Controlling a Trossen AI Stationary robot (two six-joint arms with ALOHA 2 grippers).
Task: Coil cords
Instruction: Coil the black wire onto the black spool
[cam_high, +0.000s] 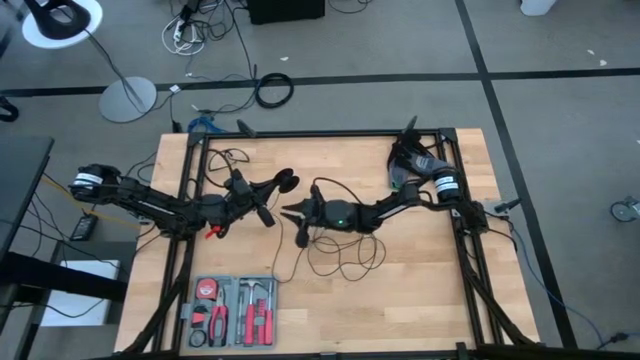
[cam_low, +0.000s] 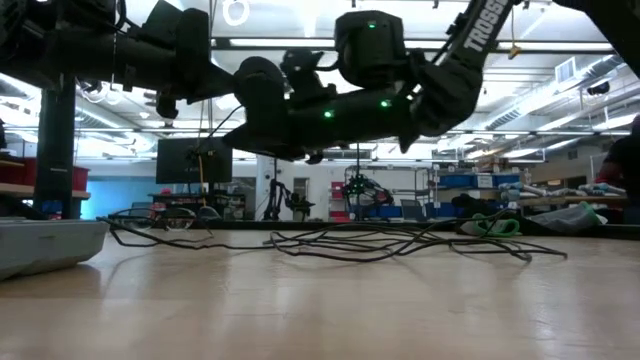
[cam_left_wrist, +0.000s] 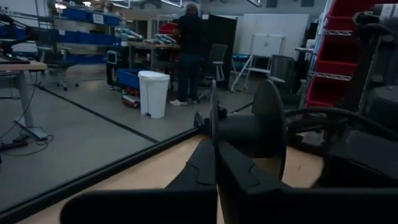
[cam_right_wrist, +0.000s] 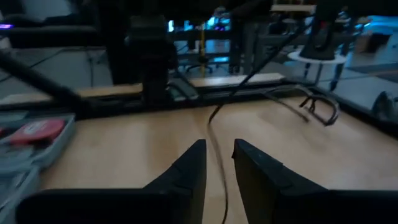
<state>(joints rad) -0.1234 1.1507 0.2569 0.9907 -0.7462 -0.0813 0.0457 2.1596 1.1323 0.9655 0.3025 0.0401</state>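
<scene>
Tool tray (cam_high: 232, 311) at near-left table edge; bare wood between it and the arms. Black frame rails (cam_high: 187, 200) along left, far and right edges, hemming in the work area.

Left gripper (cam_high: 268, 207) left of table centre, raised, fingers (cam_left_wrist: 214, 163) pressed together, clamped on black puck (cam_high: 285, 181), which stands on edge, disc face upright in left wrist view (cam_left_wrist: 268, 127).

Cord (cam_high: 345, 258) running from puck toward table centre, then lying in loose flat loops on the wood just nearside of the right gripper; overall spread long axis left-to-right in low view (cam_low: 390, 243).

Right gripper (cam_high: 292, 211) at table centre, tips pointing left, close to left gripper. Fingers (cam_right_wrist: 189, 168) narrowly apart, one cord strand (cam_right_wrist: 219, 155) in the gap; grip on it not confirmable.

Open wood right of and nearside of the loops up to right rail (cam_high: 470, 255).
</scene>
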